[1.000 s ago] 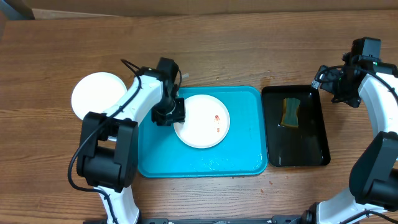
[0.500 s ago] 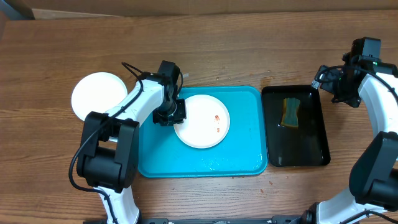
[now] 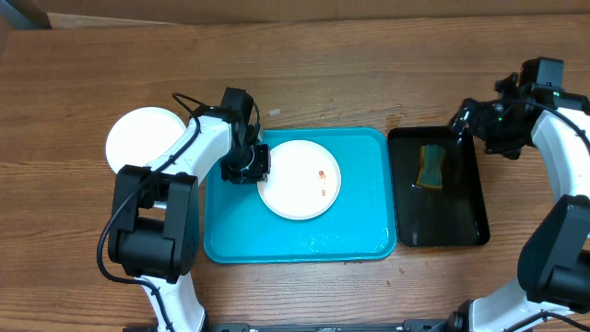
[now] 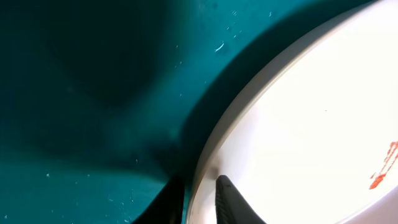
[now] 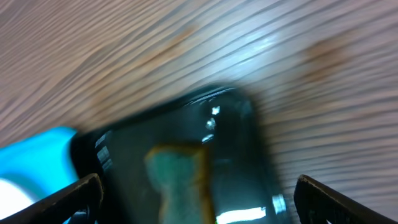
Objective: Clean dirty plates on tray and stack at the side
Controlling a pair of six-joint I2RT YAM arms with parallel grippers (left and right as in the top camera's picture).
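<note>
The tray (image 3: 230, 235) lies square before the robot, a little water glinting along its 6 o'clock edge. One plate (image 3: 290, 189) rests flat inside it, toward 12 o'clock.

The left gripper (image 4: 198, 183) sits at the plate's 9 o'clock and is closing on the rim. One of its fingers (image 4: 233, 202) lies on the white face and the other is outside on the tray floor. Judging by that reach for the edge, it is meant either to steady the plate for wiping or to lift it out.

The plate is white and glossy, with a low raised lip. It is not clean: two small reddish smears (image 3: 322, 183) sit between centre and 3 o'clock.

At the tray's 3 o'clock a black tray (image 3: 461, 221) holds a sponge (image 3: 430, 166) at its 12 o'clock end. Its floor looks wet, and it probably serves as the wash station.

At the tray's 10 o'clock a side plate (image 3: 138, 143) lies on the table (image 3: 350, 65). It looks spotless and likely starts the stack. Whether another plate lies under it I cannot tell.

Farthest out, the right gripper (image 5: 198, 190) hangs above the black tray's 12 o'clock corner. Its jaws are spread wide and empty with the sponge below them, so it seems placed to fetch the sponge.
</note>
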